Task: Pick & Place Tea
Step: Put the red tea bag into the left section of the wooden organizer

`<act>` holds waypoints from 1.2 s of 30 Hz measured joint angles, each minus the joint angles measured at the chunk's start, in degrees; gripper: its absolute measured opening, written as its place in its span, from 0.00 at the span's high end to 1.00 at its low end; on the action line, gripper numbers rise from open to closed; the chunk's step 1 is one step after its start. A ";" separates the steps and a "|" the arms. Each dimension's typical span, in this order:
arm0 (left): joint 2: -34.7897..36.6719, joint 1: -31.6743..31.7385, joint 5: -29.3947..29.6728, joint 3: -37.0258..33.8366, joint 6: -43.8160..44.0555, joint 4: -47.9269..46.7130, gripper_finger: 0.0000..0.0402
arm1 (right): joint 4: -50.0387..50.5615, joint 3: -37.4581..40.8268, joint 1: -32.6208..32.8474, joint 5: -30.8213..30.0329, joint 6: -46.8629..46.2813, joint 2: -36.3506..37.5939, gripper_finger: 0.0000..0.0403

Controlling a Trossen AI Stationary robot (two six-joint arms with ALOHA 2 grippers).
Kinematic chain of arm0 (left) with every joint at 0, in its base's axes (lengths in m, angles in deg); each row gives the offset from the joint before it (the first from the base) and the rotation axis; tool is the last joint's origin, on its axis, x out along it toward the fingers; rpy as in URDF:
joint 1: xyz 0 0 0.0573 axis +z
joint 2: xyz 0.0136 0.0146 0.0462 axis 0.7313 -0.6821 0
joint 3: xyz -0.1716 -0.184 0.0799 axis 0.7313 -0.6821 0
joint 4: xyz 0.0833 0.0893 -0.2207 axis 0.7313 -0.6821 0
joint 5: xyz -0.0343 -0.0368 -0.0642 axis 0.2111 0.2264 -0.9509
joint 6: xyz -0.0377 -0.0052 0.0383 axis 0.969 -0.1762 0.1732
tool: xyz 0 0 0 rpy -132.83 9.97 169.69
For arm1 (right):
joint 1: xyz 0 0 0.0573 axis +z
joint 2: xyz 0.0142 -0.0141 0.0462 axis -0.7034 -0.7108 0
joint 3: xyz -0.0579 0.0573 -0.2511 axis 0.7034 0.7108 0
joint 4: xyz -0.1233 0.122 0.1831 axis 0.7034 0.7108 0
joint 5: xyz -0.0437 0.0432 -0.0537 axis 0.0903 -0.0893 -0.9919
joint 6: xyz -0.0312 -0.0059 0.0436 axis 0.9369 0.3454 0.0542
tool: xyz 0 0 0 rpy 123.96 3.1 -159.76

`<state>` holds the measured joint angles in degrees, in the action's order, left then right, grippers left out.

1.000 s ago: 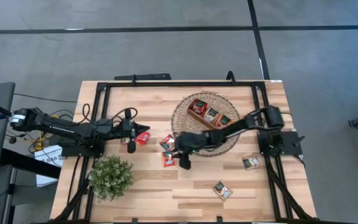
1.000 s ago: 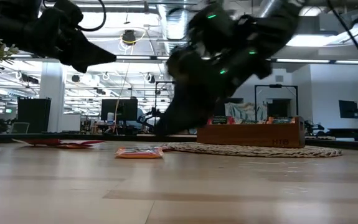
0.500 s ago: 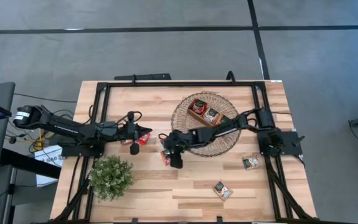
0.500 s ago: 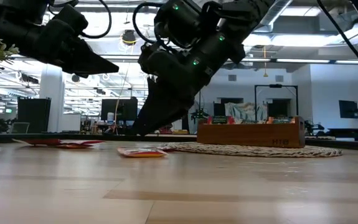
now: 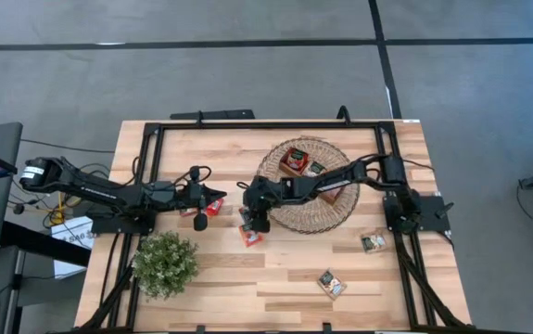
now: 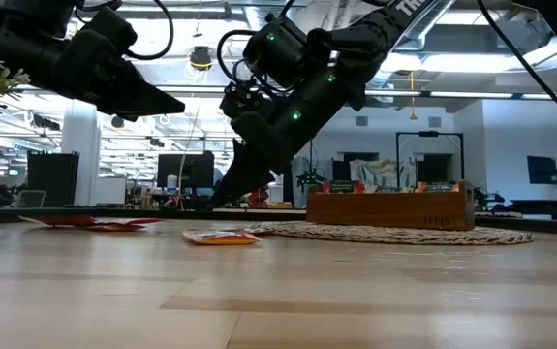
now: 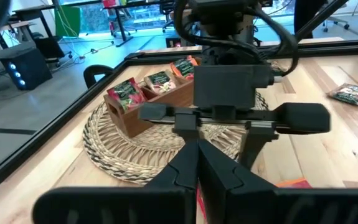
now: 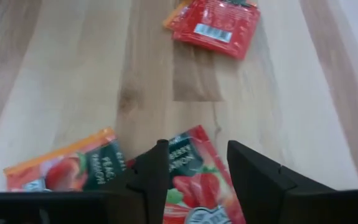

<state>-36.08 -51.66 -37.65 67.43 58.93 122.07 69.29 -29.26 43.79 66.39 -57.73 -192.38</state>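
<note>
Directly beneath the right gripper [image 8: 194, 180] lies a red tea sachet [image 8: 194, 186], flat on the table [image 5: 247, 278], showing in the gap between the two dark fingers, which stand apart on either side of it. That straddle looks like the set-up for a pinch on its edges, though no contact can be confirmed. The sachet is oblong, so it has a clear long axis; its printed face is up and one corner points forward, away from the wrist. Just beside it on one flank lies an orange sachet [image 8: 66, 167], also flat, and farther ahead a second red sachet [image 8: 216, 26]. Behind the gripper sits the woven mat [image 5: 336, 218] with the wooden tray [image 5: 310, 167], apparently the destination, some sachets already upright inside. The left gripper [image 5: 212, 199] hovers nearby above the table, fingers together.
</note>
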 joint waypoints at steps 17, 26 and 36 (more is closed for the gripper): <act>0.00 0.01 -0.25 0.00 0.06 -0.01 1.00 | -0.73 -1.98 -1.14 4.44 5.02 -5.88 0.59; 0.01 0.00 -0.49 0.00 0.39 -0.06 1.00 | 4.36 -3.58 -0.80 1.41 6.25 -4.60 0.97; -0.01 -0.22 -0.46 0.02 1.15 -0.48 1.00 | -7.06 5.64 1.68 -16.32 -0.71 8.17 1.00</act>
<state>-36.09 -51.88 -38.11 67.45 60.08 121.59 62.23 -23.62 45.47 50.07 -58.44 -184.21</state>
